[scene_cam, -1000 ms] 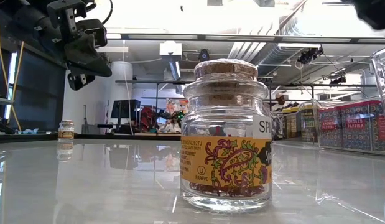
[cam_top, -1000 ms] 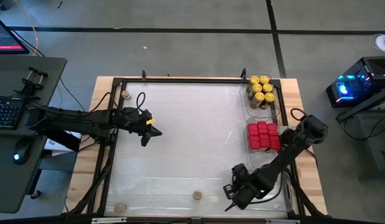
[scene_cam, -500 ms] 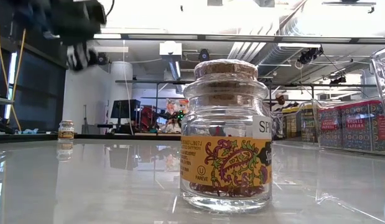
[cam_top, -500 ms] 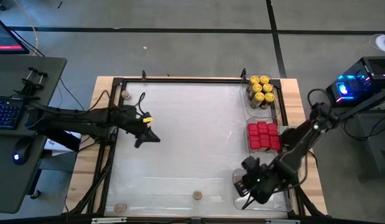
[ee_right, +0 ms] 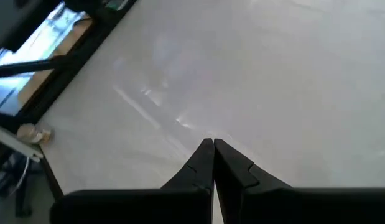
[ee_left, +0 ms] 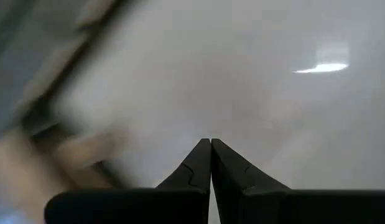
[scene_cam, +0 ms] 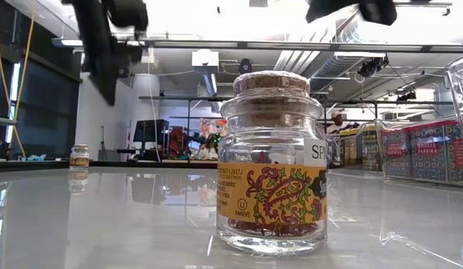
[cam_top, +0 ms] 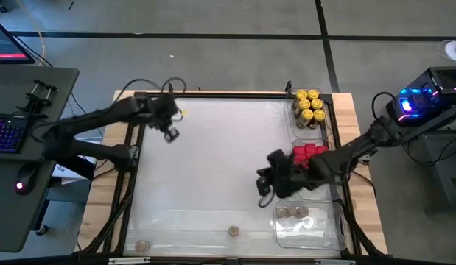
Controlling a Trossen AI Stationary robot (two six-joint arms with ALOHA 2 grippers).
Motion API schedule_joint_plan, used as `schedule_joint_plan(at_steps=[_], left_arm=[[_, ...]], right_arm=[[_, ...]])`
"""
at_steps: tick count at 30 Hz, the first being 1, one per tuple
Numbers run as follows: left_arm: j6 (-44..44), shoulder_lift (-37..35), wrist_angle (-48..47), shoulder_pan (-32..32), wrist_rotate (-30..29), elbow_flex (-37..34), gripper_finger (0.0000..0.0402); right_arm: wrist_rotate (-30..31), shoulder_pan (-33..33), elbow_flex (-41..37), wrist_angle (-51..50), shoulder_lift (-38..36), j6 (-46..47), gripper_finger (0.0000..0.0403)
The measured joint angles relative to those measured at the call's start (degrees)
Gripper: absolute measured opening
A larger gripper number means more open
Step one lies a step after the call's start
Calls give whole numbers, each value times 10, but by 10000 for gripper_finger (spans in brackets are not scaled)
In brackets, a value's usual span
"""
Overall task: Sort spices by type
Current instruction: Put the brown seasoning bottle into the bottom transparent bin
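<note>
While both arms hang over bare tabletop, you've got nothing in hand: the left gripper sits near the far left corner with its jaws pressed fully together and empty, and the right gripper hovers mid-table beside the red tins, jaws likewise closed tight on nothing. Yellow-lidded jars are already packed in the far right tray, the red tins in the tray next to them, and three cork-topped jars lie in the near clear tray. Your strays are what's left: one cork-topped jar at the near edge, another at the near left corner, and one at the far left corner, close to your left gripper. The low view shows the near-edge jar upright: clear glass, a cork stopper, a paper label around the belly. Expect it to be light but rigid, breakable, and slick on that glossy surface, so it may skate or tip if nudged. Open wide first, then I'd take it around the glass just below the shoulder, not by the cork, which could pull loose.
</note>
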Motion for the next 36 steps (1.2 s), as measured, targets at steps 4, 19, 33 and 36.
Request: schedule_joint_plan(at_steps=[4,19,33,36], left_arm=[[-76,57,25,104,-131,0,0],[-388,18,188,184,-206,-142,0],[-420,9,326,189,-256,-259,0],[-378,13,355,189,-249,-273,0]], right_arm=[[-13,-32,0,64,3,-104,0],[17,-40,0,90,3,-161,0],[26,-40,0,97,3,-161,0],[26,-40,0,103,3,-161,0]])
